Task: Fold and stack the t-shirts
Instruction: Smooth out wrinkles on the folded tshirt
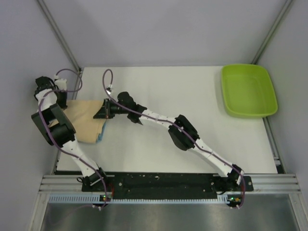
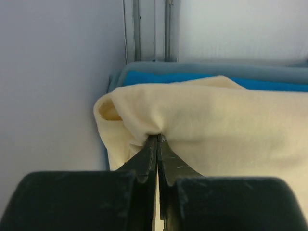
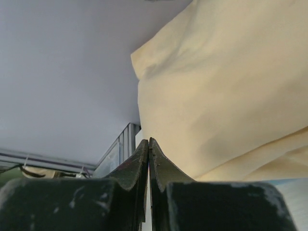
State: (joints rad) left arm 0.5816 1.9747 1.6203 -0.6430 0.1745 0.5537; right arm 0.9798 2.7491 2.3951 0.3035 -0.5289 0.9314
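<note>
The pale peach-cream t-shirt [image 1: 83, 122] lies at the table's left edge on top of the bright blue t-shirt [image 1: 100, 138], of which only a sliver shows. In the left wrist view the blue t-shirt [image 2: 192, 78] peeks out behind the peach t-shirt [image 2: 231, 130]. My left gripper [image 2: 158, 136] is shut, pinching a fold of the peach cloth near its left corner. My right gripper [image 3: 148, 140] is shut at the edge of the peach t-shirt [image 3: 221, 96], and the cloth seems to lie beyond its empty tips. From above, the left gripper [image 1: 66, 102] and the right gripper [image 1: 103, 111] sit at the shirt's far side.
A lime-green plastic tray [image 1: 248, 90] stands at the back right of the white table [image 1: 168, 144]. Grey walls and a metal frame post [image 2: 149, 29] stand close behind the shirts on the left.
</note>
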